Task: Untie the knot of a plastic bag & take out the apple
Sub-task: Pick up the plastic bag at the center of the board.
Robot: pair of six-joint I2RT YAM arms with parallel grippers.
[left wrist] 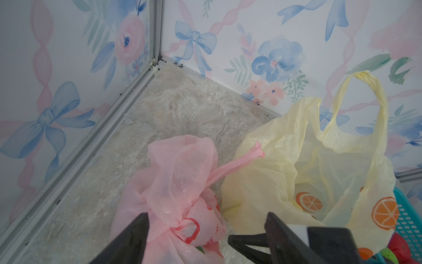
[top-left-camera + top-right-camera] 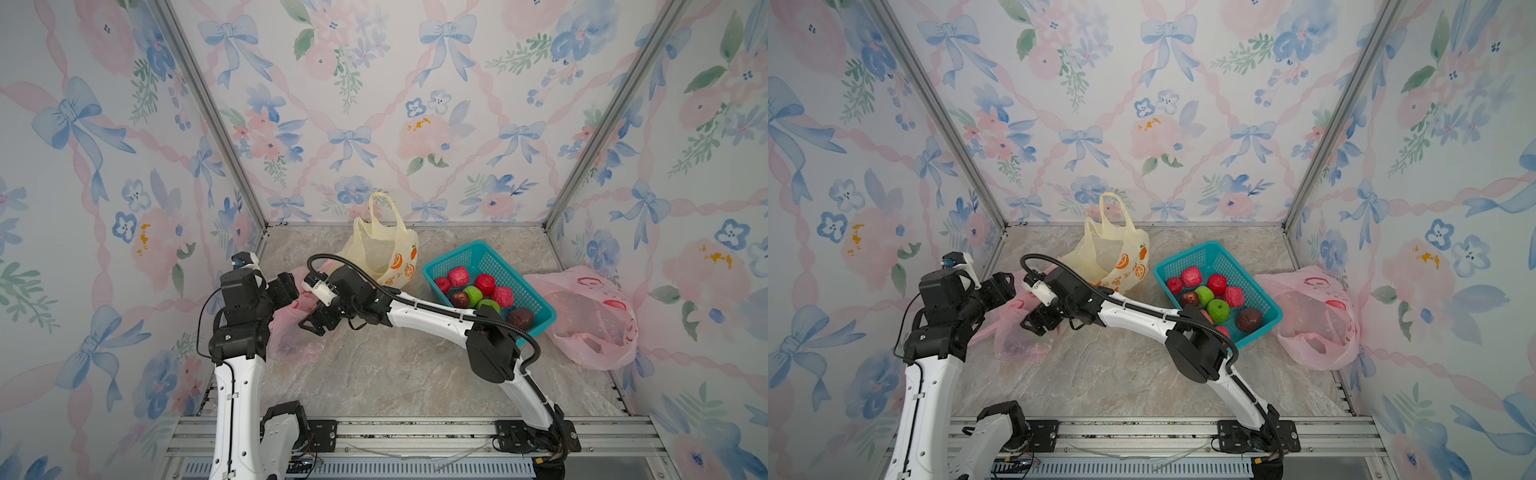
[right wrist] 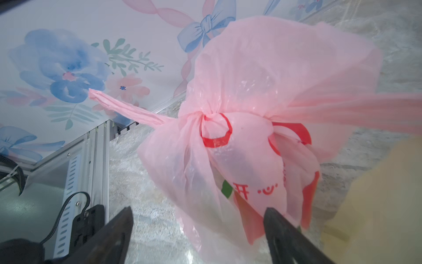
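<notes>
count: three plastic bags (two pink, one yellow), one teal basket (image 2: 478,253), at least eight fruits (image 2: 472,296) in it; right arm (image 2: 436,320) covers part of the basket. knotted pink bag (image 2: 291,345) sits on the table (image 2: 395,374) by the left wall, knot (image 3: 201,116) tied, green patch showing through the film. left gripper (image 1: 206,216) and right gripper (image 3: 198,208) both spread wide beside it, clamping nothing. yellow bag (image 2: 380,249) just behind. other pink bag (image 2: 590,316) lies right of the basket.

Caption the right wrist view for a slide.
Open right hand faces the knotted pink bag, two twisted handles sticking out.
</notes>
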